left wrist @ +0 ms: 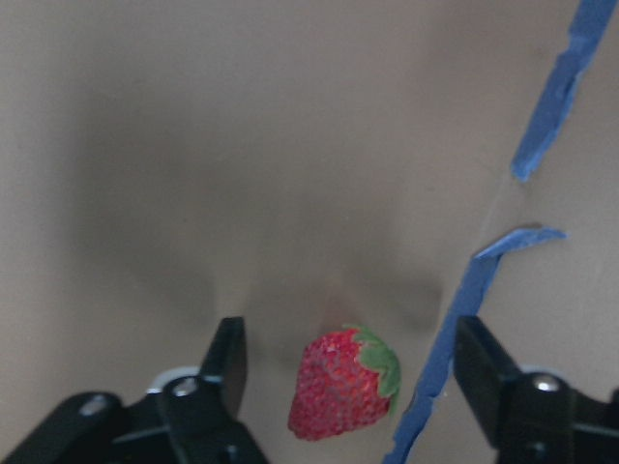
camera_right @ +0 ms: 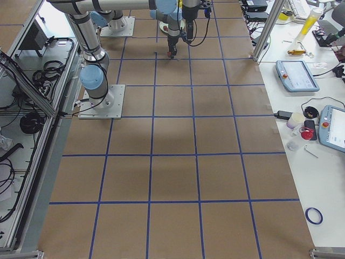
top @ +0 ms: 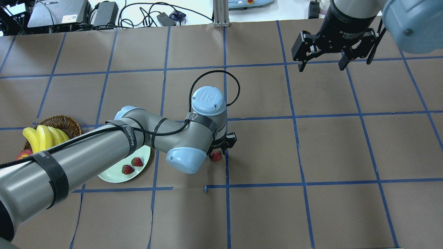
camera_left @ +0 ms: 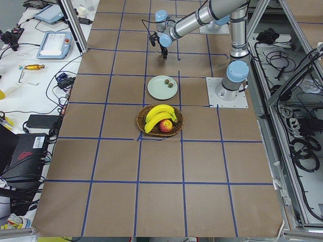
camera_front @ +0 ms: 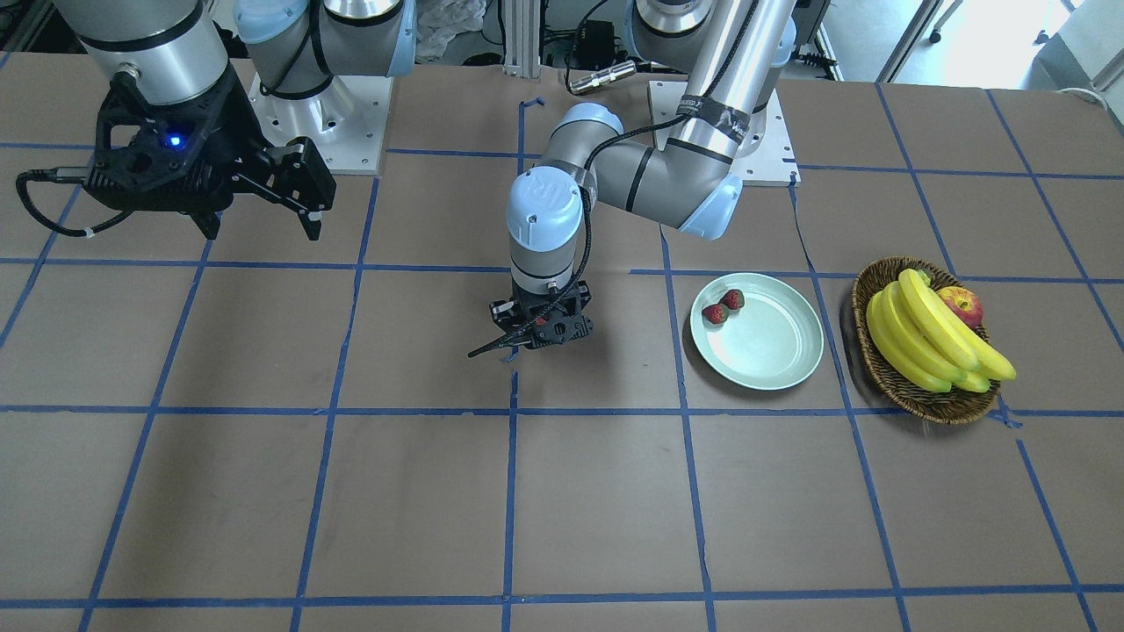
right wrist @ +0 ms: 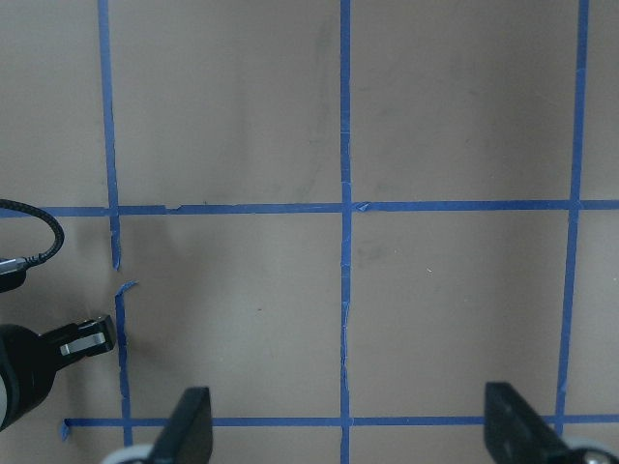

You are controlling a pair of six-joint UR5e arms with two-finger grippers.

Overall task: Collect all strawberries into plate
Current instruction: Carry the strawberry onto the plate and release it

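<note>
Strawberries (top: 137,161), two of them, lie side by side in the plate (top: 114,177), toward its right side in the overhead view. A third strawberry (left wrist: 343,385) lies on the table (top: 311,145) to the right of the plate, just beside a blue tape line (left wrist: 440,377). The left gripper (left wrist: 353,333) is low over it, with a finger on either side of the berry and neither touching it. The right gripper (top: 322,64) hangs at the far right, spread wide and holding nothing. Left of the plate sits a basket (camera_front: 878,373) with bananas (camera_front: 931,338) and an apple (camera_front: 962,305).
</note>
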